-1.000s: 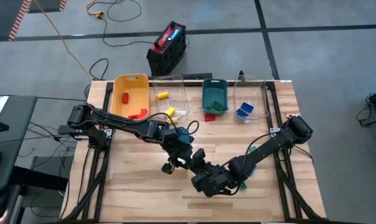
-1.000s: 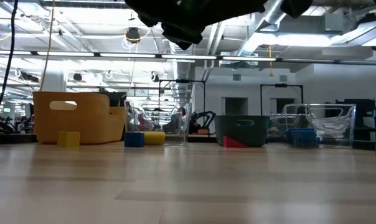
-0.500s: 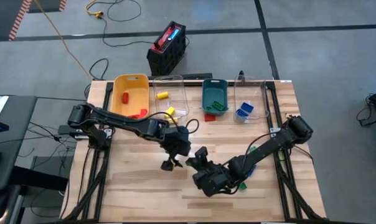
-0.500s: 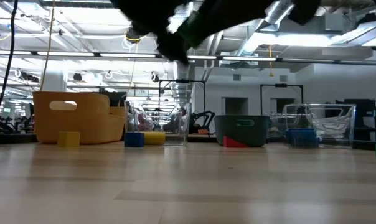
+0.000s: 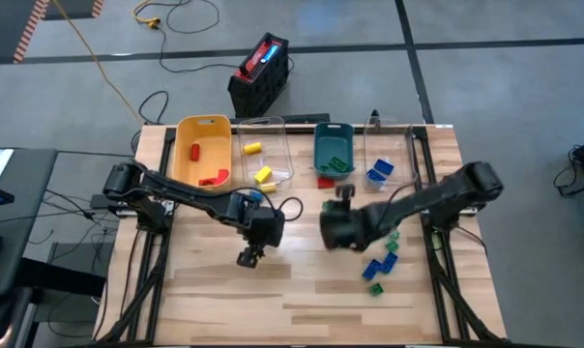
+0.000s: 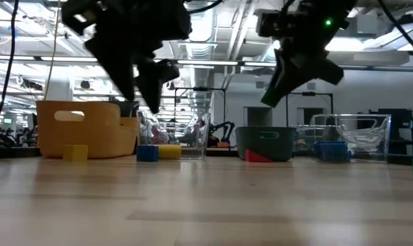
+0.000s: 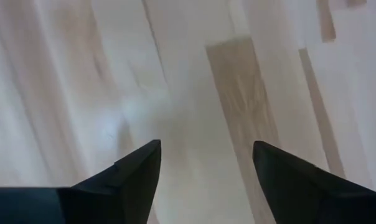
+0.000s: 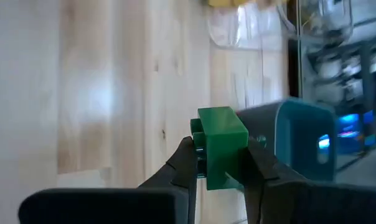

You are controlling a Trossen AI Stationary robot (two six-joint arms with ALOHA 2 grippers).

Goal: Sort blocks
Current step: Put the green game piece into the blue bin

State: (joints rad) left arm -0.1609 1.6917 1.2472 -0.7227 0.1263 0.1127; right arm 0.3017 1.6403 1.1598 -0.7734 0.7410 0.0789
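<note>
A green block [image 8: 220,144] sits pinched between the two fingers of the right gripper [image 8: 220,163], standing up past the fingertips; in the right wrist view the teal bin [image 8: 294,140] lies just beyond it; from above, that gripper [image 5: 342,198] hangs over the table [image 5: 302,290] just in front of the teal bin [image 5: 333,152], near a red block [image 5: 325,182] at the bin's foot; loose blue and green blocks [image 5: 381,262] lie on the wood to its right and nearer the front edge. The left gripper [image 7: 206,163] holds nothing, its fingers spread wide over bare planks; in the high view it [image 5: 248,255] is over the middle of the table, well apart from the right one. At the back stand a yellow bin [image 5: 203,152] with red pieces, a clear bin [image 5: 266,150] with yellow ones, the teal bin with green, and another clear bin [image 5: 388,155] with blue; a yellow block [image 6: 75,152] rests on the table before the yellow bin and a blue one before the clear bin with yellow pieces.
</note>
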